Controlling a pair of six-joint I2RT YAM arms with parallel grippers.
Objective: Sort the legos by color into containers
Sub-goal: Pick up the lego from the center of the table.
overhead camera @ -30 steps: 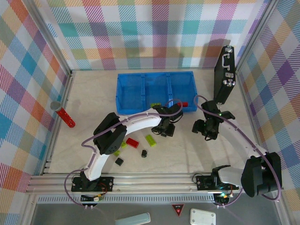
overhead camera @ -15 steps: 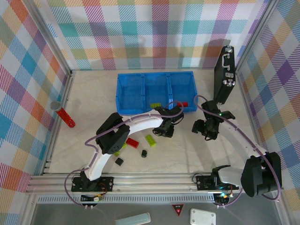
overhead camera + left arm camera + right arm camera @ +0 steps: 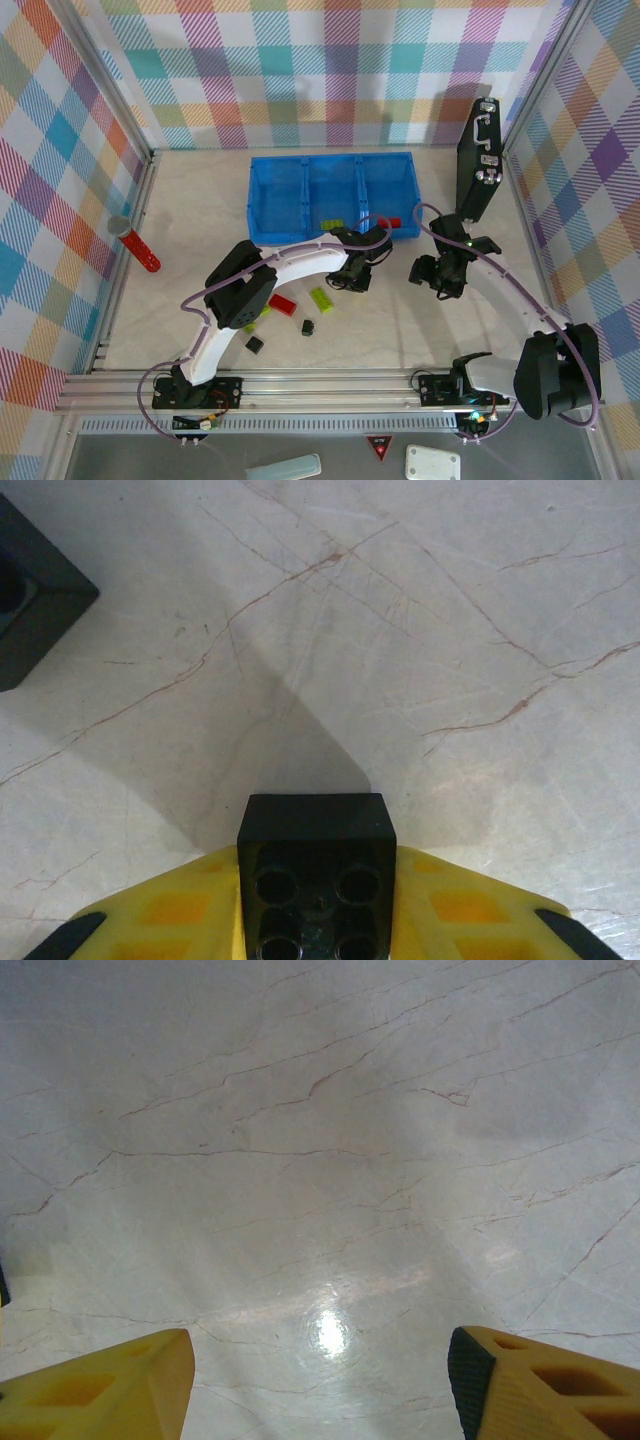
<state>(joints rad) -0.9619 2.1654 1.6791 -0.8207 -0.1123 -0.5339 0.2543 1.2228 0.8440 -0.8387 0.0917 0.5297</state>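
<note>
Inside left claw (image 3: 316, 905) | black lego (image 3: 315, 825) clamped | marble table (image 3: 420, 630) beneath

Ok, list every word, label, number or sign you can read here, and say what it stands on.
No text can be read anywhere.
Red triangular mark below the near rail: too small to read.
Black case: no legible label.
Black brick: no lettering visible.
</note>
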